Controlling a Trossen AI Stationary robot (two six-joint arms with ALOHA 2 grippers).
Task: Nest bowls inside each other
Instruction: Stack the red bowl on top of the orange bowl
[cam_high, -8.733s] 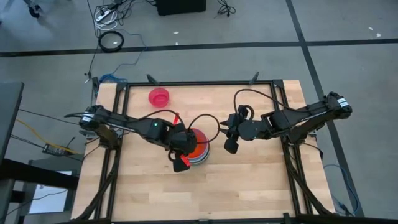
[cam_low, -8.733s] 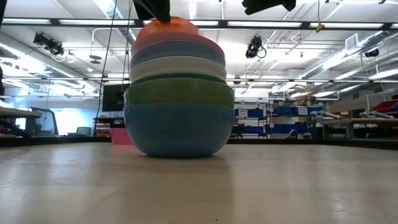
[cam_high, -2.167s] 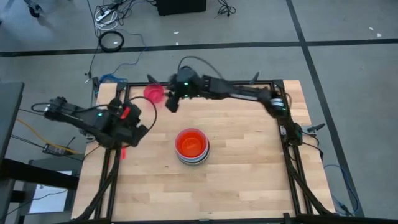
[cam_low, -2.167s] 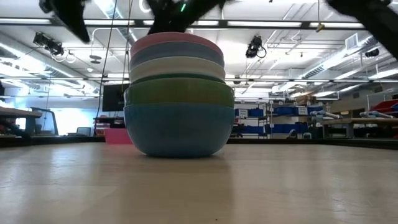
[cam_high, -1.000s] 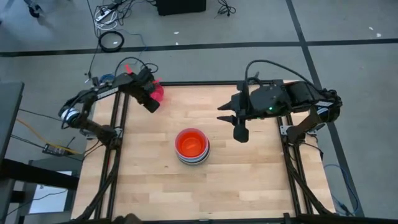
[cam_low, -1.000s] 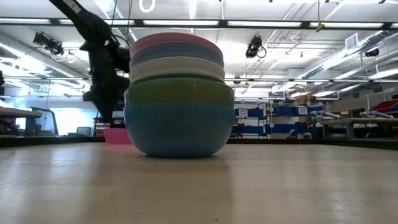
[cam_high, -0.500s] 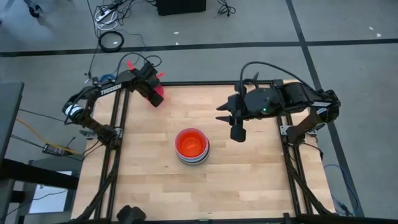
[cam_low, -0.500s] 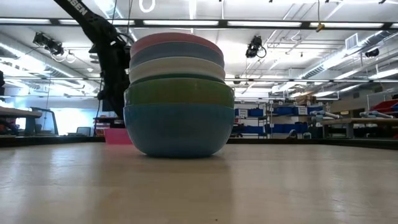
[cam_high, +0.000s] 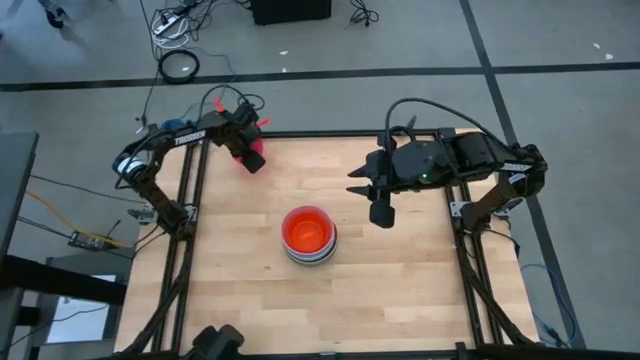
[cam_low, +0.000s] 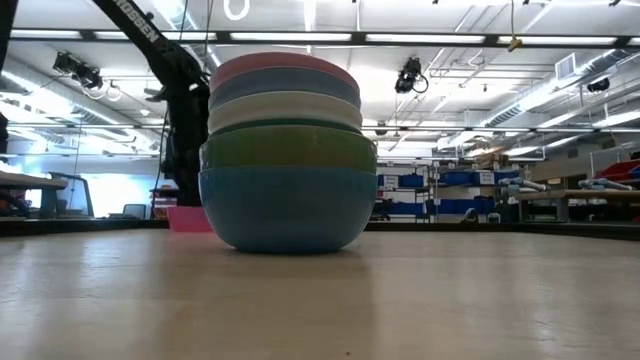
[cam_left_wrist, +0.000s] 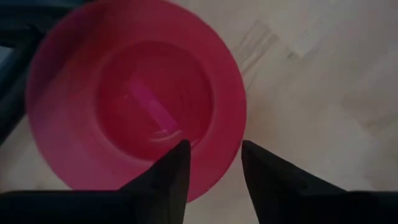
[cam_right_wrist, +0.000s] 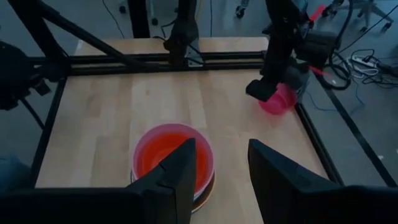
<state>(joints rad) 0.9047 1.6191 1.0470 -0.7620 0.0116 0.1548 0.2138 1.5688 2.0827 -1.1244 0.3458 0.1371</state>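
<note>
A small red bowl (cam_high: 257, 157) rests on its base at the table's far left corner. My left gripper (cam_left_wrist: 212, 152) hangs over it, pointing down, open. One finger (cam_left_wrist: 177, 163) is above the bowl's inside and the other (cam_left_wrist: 256, 163) is outside the rim. A stack of nested bowls (cam_high: 308, 236) stands at the table's middle, orange innermost. From the side the stack (cam_low: 288, 150) shows blue lowest, then green, white, light blue and pink. My right gripper (cam_right_wrist: 222, 149) hangs open, high above the table, right of the stack. My left gripper's open fingers stand astride a stretch of the red bowl's rim (cam_left_wrist: 217, 158), coming from above. I cannot tell whether either finger touches it. The bowl sits upright on the table.
A black frame rail (cam_high: 320, 133) runs along the table's far edge, right behind the red bowl. More rails run down both sides. Bare wood (cam_high: 300, 310) stretches from the stack toward the near edge.
My left gripper has gone a long way toward the far edge and down, and now hangs over the red bowl. The bowl and the stack have stayed where they were.
</note>
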